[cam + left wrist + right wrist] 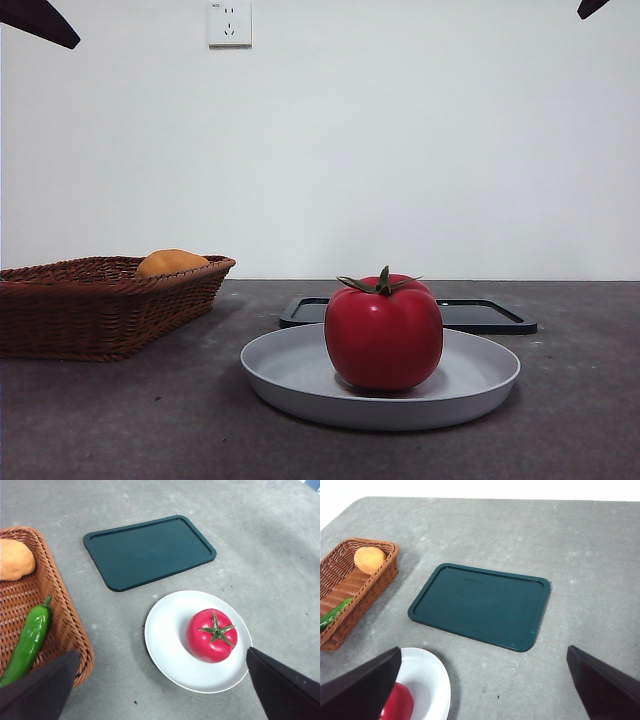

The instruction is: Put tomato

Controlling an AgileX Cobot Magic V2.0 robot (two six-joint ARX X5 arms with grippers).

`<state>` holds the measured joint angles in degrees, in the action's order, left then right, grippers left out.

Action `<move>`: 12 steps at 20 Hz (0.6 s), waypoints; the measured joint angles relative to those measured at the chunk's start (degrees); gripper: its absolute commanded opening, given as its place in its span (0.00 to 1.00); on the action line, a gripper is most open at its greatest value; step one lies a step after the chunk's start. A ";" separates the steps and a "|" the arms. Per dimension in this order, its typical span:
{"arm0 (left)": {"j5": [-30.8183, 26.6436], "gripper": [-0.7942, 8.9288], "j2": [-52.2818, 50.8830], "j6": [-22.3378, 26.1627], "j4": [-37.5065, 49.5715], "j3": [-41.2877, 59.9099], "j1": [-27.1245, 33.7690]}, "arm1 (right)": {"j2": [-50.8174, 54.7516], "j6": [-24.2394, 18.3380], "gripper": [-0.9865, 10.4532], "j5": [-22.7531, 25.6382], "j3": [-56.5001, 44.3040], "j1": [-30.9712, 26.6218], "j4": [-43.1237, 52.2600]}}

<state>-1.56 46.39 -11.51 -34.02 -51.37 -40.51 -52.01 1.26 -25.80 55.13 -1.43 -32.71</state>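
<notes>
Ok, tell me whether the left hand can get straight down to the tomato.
Probably yes, once it moves over: the left hand hangs open off to the left of the tomato, which sits alone on the plate with nothing over it.

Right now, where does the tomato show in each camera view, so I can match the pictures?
Front view: the tomato stands on the grey plate, centre foreground.
Left wrist view: on the plate, seen from above, calyx up, between that gripper's open jaws.
Right wrist view: only a red sliver at the bottom edge, partly hidden behind a jaw.
Shared landmark: the dark tray, lying just beyond the plate.
</notes>
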 measured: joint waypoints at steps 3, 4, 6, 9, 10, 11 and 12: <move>0.00 0.82 0.00 0.00 0.00 0.00 0.00 | 0.00 0.00 0.62 0.00 0.00 0.00 -0.02; 0.00 0.82 0.00 0.00 0.00 0.00 0.00 | 0.00 0.07 0.62 -0.07 0.00 0.00 -0.02; 0.00 0.82 0.00 0.00 0.00 0.00 0.00 | 0.00 1.14 0.62 -0.87 0.00 0.00 -0.02; 0.00 0.82 0.00 -0.02 0.00 0.00 0.00 | 0.00 2.58 0.62 -3.43 0.00 1.18 0.00; 0.00 0.82 0.00 -0.02 -0.04 0.00 0.00 | 0.00 2.99 0.62 -3.56 0.00 2.40 -0.02; 0.00 0.82 0.00 -0.02 -0.07 0.00 0.00 | 0.00 3.30 0.62 -3.02 0.02 4.02 0.00; 0.00 0.82 0.00 -0.02 -0.09 0.00 0.00 | -0.02 3.54 0.62 -1.77 0.00 5.88 -0.02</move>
<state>-1.56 46.39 -11.53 -34.11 -51.37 -40.51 -52.03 4.80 -27.57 55.13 4.45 -32.73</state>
